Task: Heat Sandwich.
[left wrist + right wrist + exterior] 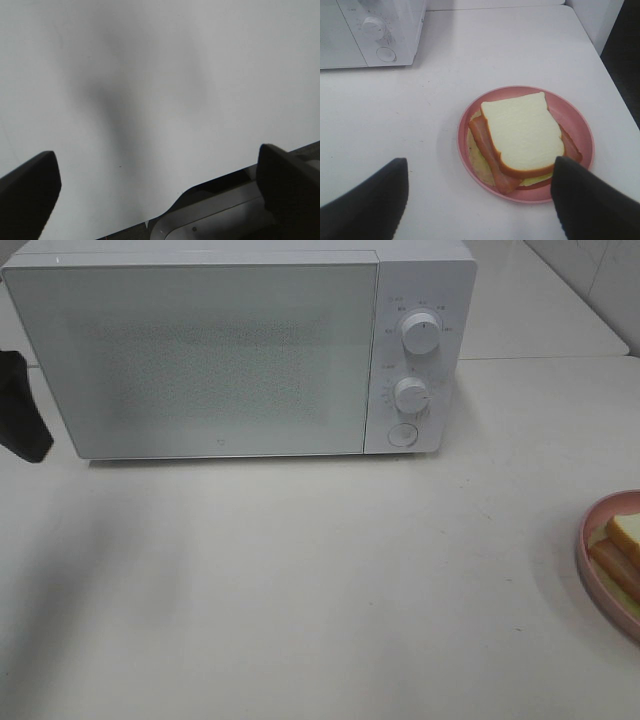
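Note:
The sandwich (pixel 520 130), pale bread over a reddish-brown strip, lies on a round pink plate (pixel 572 117). In the exterior high view only part of the sandwich (pixel 625 545) and the plate (pixel 590 570) shows at the right edge of the table. My right gripper (pixel 480 200) is open and hovers just short of the plate, its fingers (pixel 370 200) spread wide with nothing held. My left gripper (pixel 157 185) is open over bare table, and a black part of that arm (pixel 20 405) shows at the left edge beside the microwave.
A white microwave (pixel 220 350) stands at the back of the table with its door shut. Two knobs (pixel 421 331) and a round button (pixel 402 434) sit on its right panel. The table edge (pixel 615 90) runs well beyond the plate's far side.

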Action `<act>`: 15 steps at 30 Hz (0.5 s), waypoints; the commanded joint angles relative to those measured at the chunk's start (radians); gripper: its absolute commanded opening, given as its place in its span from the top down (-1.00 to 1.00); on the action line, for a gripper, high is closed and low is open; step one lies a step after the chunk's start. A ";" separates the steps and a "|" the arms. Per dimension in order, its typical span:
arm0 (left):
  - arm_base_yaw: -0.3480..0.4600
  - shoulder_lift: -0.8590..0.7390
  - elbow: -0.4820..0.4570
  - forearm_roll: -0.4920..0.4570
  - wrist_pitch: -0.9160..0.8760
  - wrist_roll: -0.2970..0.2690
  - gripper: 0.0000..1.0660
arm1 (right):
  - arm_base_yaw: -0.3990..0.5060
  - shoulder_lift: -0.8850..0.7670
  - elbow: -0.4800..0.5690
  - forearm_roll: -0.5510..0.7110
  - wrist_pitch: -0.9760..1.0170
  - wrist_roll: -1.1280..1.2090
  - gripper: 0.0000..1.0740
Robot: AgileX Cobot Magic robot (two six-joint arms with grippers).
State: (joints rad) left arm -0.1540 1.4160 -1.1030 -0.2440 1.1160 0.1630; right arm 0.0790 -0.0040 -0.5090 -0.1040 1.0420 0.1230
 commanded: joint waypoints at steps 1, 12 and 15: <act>0.043 -0.064 -0.004 0.026 0.037 -0.023 -0.87 | -0.009 -0.027 0.005 -0.001 0.000 -0.013 -0.42; 0.101 -0.295 0.075 0.122 0.076 -0.106 -0.87 | -0.009 -0.027 0.005 -0.001 0.000 -0.013 -0.42; 0.101 -0.373 0.163 0.140 0.046 -0.108 -0.87 | -0.009 -0.027 0.005 -0.001 0.000 -0.013 -0.42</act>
State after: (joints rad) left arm -0.0550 1.0850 -0.9820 -0.1160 1.1770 0.0640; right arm 0.0790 -0.0040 -0.5090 -0.1040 1.0420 0.1230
